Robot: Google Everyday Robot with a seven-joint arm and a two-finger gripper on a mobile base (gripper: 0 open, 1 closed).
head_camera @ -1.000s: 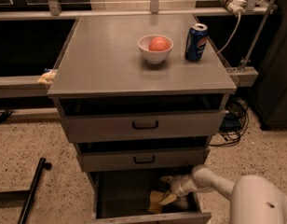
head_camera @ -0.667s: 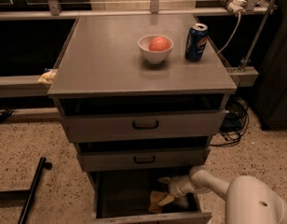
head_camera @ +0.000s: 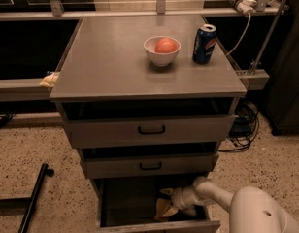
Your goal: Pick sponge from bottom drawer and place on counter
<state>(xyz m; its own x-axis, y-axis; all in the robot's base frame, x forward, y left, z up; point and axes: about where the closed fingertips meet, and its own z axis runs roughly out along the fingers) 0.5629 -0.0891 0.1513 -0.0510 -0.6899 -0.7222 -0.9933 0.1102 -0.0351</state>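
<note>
Grey metal tabletop point(head_camera: 106, 67) carries a white bowl point(head_camera: 161, 55) holding a reddish fruit point(head_camera: 166, 45), with a blue soda can point(head_camera: 204, 43) just to its right. Speckled floor point(head_camera: 42, 144) below; cables point(head_camera: 244, 125) lie to the right of the cabinet. The bottom drawer point(head_camera: 125, 203) stands pulled out. The hand point(head_camera: 177, 198) is inside it, toward the right side. The sponge point(head_camera: 163, 209) sits tilted at the hand's lower left, against it. The hand is not clamped on it.
</note>
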